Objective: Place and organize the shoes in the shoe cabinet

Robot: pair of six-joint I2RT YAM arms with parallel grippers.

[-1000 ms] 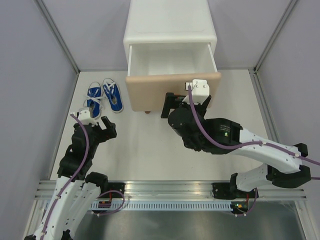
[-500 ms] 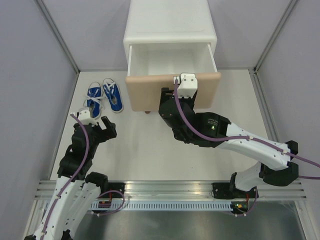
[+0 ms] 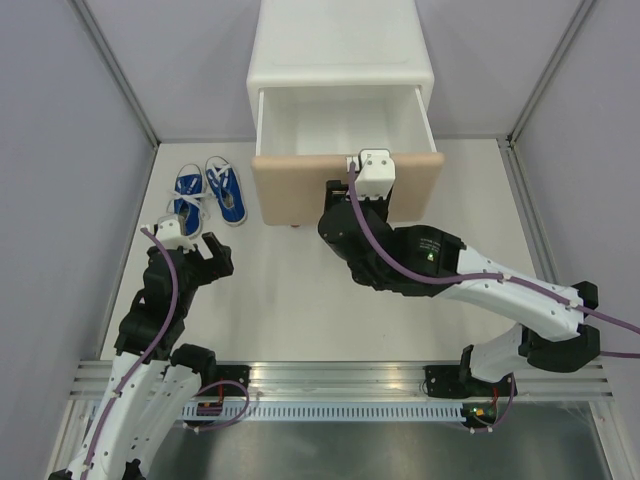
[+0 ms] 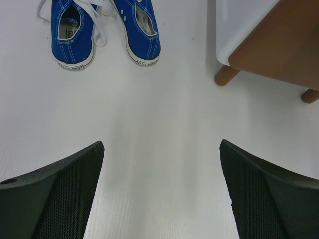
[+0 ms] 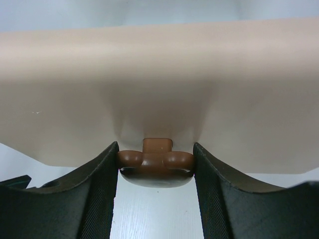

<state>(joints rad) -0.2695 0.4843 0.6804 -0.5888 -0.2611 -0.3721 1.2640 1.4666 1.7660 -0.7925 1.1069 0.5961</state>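
Note:
The white shoe cabinet [image 3: 340, 45] stands at the back, its upper drawer pulled out and showing an empty white inside [image 3: 340, 115]. My right gripper [image 5: 155, 159] is shut on the brown knob [image 5: 155, 158] of the beige drawer front [image 3: 290, 185]; both pads touch the knob's sides. The pair of blue sneakers [image 3: 210, 192] stands side by side on the table left of the cabinet and shows in the left wrist view [image 4: 139, 30]. My left gripper [image 3: 195, 250] is open and empty, just in front of the blue pair [image 4: 161, 147]. The green sneakers are out of view.
The brown lower drawer front [image 4: 284, 45] and a small brown foot [image 4: 227, 74] show at the right of the left wrist view. Grey walls with metal frame posts [image 3: 120, 80] close in the table on the left, right and back.
My right gripper has moved left along the beige drawer front to its knob and closed on it. The drawer front has come slightly nearer. The left arm has not moved.

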